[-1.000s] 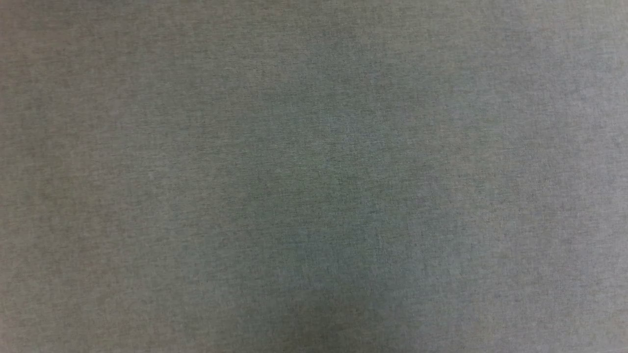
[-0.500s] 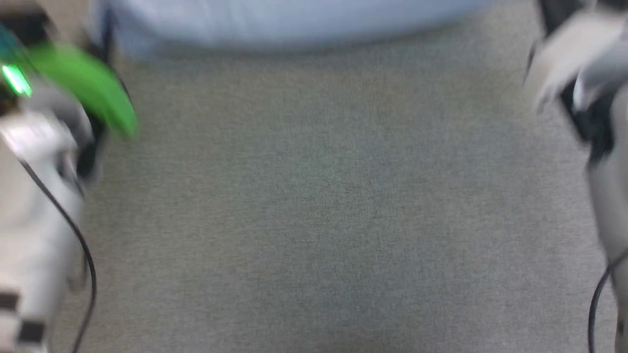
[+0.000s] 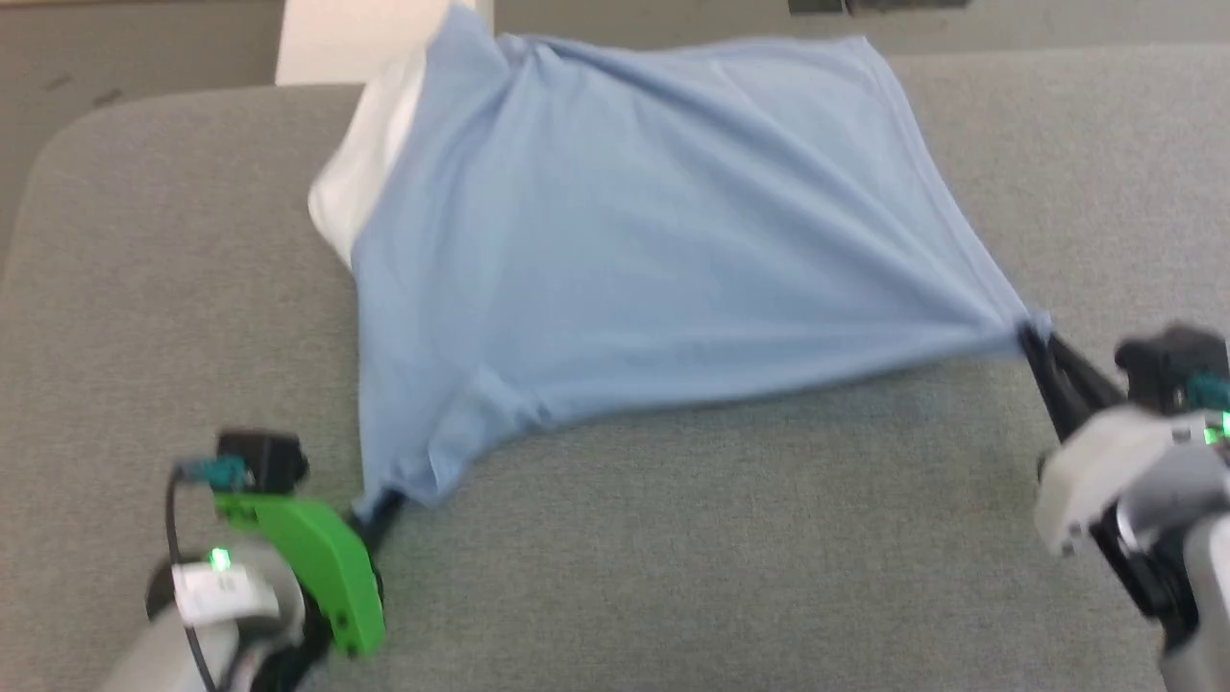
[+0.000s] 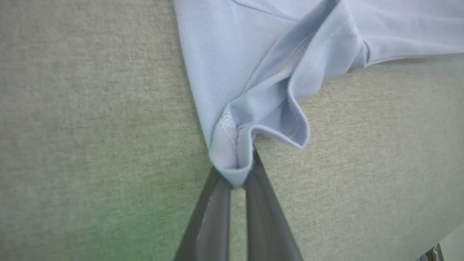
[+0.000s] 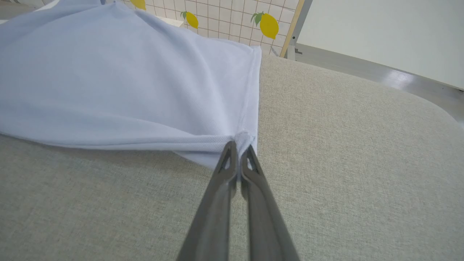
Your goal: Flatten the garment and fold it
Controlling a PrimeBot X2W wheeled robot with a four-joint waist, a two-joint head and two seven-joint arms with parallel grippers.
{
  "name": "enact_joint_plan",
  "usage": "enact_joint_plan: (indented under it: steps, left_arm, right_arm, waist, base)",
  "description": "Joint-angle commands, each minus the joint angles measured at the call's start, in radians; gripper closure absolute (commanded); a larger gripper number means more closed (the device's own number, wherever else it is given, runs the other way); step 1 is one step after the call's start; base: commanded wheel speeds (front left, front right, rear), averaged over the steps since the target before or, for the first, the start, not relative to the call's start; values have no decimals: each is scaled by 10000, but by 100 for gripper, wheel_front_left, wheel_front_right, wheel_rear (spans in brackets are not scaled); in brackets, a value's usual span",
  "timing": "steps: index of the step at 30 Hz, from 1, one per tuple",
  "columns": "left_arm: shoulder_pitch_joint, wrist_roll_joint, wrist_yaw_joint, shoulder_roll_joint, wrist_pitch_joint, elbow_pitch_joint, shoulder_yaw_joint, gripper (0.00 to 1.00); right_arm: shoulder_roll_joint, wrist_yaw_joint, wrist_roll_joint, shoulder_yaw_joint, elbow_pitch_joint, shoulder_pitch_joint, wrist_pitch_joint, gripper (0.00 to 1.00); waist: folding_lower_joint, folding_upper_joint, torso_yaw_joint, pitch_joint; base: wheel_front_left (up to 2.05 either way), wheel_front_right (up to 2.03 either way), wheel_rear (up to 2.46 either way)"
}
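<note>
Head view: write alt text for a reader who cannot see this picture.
A light blue garment is spread over a grey fabric surface, its near corners pinched by the left end effector and the right end effector. A white part shows at its far-left end.

1. garment (image 3: 634, 240): plain light blue, with paler stitching along the hem; white collar part (image 3: 370, 163) at one end.
2. padded surface (image 3: 673, 596): grey, fine heathered weave. Looks beige-grey in both wrist views, with a green tint at lower left in the left wrist view.
3. left gripper (image 3: 380, 505): dark grey fingers, bright green housing (image 3: 317, 567), small green light, teal plug (image 3: 207, 471).
4. right gripper (image 3: 1030, 338): black fingers, pale grey-white shell (image 3: 1105, 471), teal-green glow at its edge.
5. backdrop panel (image 5: 232, 18): white, thin reddish-brown grid lines, yellow lemons with green leaves.
6. wall (image 5: 380, 36): off-white, plain.
</note>
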Motion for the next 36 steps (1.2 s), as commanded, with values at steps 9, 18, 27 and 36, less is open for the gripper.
enact_joint_plan:
  steps: [9, 18, 27, 36]
  left_arm:
    - [2535, -646, 913, 299, 750, -1791, -436, 100]
    - [3666, 48, 1638, 563, 179, -2630, -601, 100]
    - [2601, 2745, 1551, 208, -3330, -2348, -551, 100]
    - [-248, 4312, 759, -52, -4121, -1449, -1021, 100]
  right_arm:
    - [375, -19, 29, -994, -638, 2607, 1017, 100]
    - [943, -19, 57, -1679, -1025, 4048, 1198, 100]
    - [1263, -19, -485, -1717, -1360, 3937, -743, 100]
    - [714, -19, -416, -1177, -1261, 2752, -963, 100]
  waist:
    - [2, -1, 363, -551]
    - [2, -1, 400, -850]
    - [2, -1, 430, -862]
    - [2, -1, 342, -510]
  base:
    - [0, 0, 0]
    - [0, 0, 0]
    - [0, 0, 0]
    - [0, 0, 0]
